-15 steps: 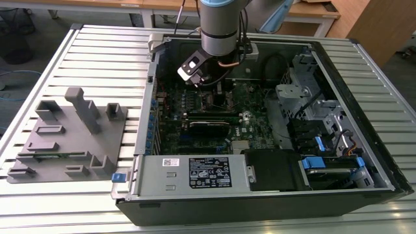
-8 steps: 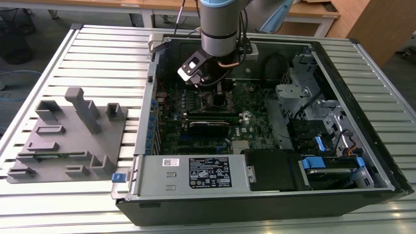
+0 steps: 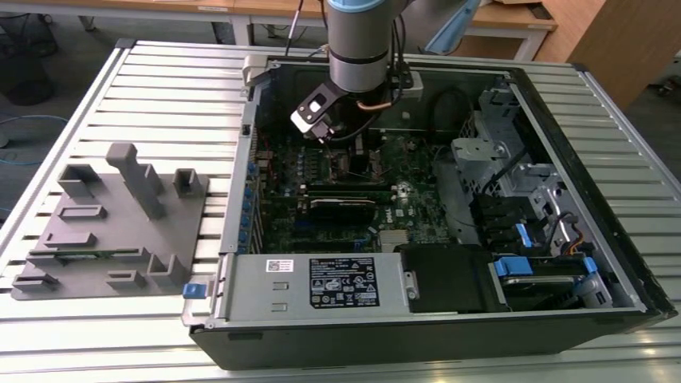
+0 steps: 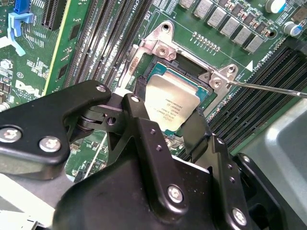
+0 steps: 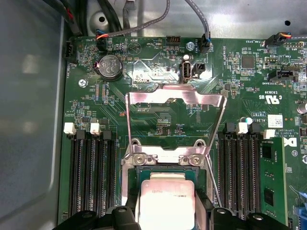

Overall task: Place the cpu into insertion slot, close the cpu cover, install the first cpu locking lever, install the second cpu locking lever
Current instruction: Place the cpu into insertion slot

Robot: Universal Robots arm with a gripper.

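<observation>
The cpu [image 4: 171, 101], a small square chip with a pale metal top, lies level in or just over the insertion slot [image 4: 143, 85] on the green board. My gripper [image 4: 168, 115] straddles it, with a black finger [image 4: 136, 112] against each of two opposite edges. In the first wrist view the cpu [image 5: 165, 201] again sits between the fingertips. The cpu cover [image 5: 175, 103], a silvery frame, is swung open and stands up behind the slot. A thin locking lever [image 4: 268, 89] juts out unlatched beside the socket. In the exterior view the gripper [image 3: 356, 155] reaches down into the open computer case [image 3: 426, 319].
Black memory slots [image 5: 91, 177] flank the socket on both sides. Cables [image 5: 144, 21] run along the board's far edge. A power supply box [image 3: 314, 283] and drive bays [image 3: 532, 239] fill the case's other parts. A grey fixture block [image 3: 117, 223] stands on the slatted table at the exterior view's left.
</observation>
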